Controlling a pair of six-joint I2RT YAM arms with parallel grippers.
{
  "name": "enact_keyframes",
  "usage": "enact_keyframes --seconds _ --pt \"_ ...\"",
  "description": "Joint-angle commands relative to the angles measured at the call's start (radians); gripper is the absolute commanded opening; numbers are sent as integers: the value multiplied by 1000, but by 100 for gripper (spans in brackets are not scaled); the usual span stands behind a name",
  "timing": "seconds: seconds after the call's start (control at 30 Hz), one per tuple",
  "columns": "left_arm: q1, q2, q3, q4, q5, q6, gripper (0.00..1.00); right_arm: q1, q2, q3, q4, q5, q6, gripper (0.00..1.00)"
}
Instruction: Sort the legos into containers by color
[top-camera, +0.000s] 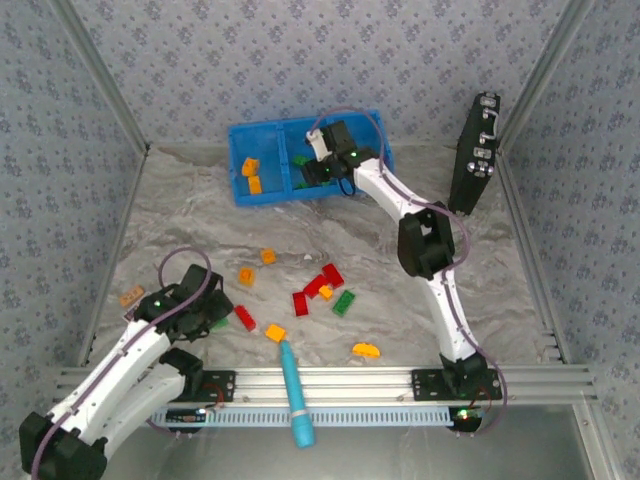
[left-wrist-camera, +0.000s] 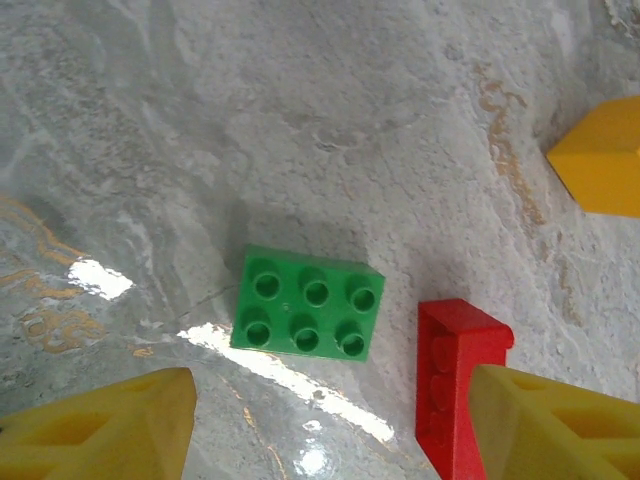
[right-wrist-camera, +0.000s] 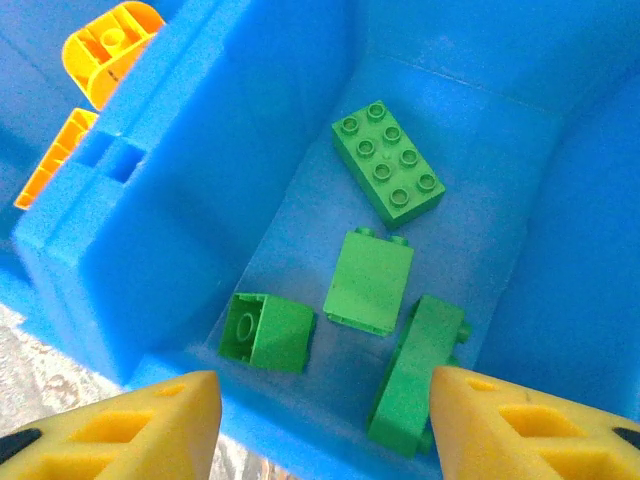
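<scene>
The left pincer (left-wrist-camera: 330, 445) hung low over the table (left-wrist-camera: 300, 120), jaws wide and empty. A green six-stud brick (left-wrist-camera: 305, 303) lay flat in the open gap ahead, and a red brick (left-wrist-camera: 450, 375) sat partly behind one yellow finger (left-wrist-camera: 560, 430). The right pincer (right-wrist-camera: 325, 440) stood parted and empty at the near wall of the blue tray (right-wrist-camera: 150, 230), over the middle compartment holding four green bricks (right-wrist-camera: 368, 278), beside the one holding orange bricks (right-wrist-camera: 110, 40). Other loose legos (top-camera: 320, 290) lay mid-table, well apart from the tray.
</scene>
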Motion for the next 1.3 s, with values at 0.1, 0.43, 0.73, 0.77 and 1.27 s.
enact_keyframes --seconds 0.1,0.43,0.73,0.77,1.27 --pt "1 12 -73 7 -12 -68 74 1 -194 -141 62 -8 -29 61" --pt "7 138 -89 163 -15 -46 75 -3 -364 -338 76 15 -21 64" --pt "40 238 -105 272 13 -10 75 -26 -466 -517 87 35 17 65" --pt "45 249 -103 272 14 -4 75 -29 -470 -524 87 37 19 65" --pt "92 328 -74 378 30 70 30 -46 -557 -638 20 59 59 65"
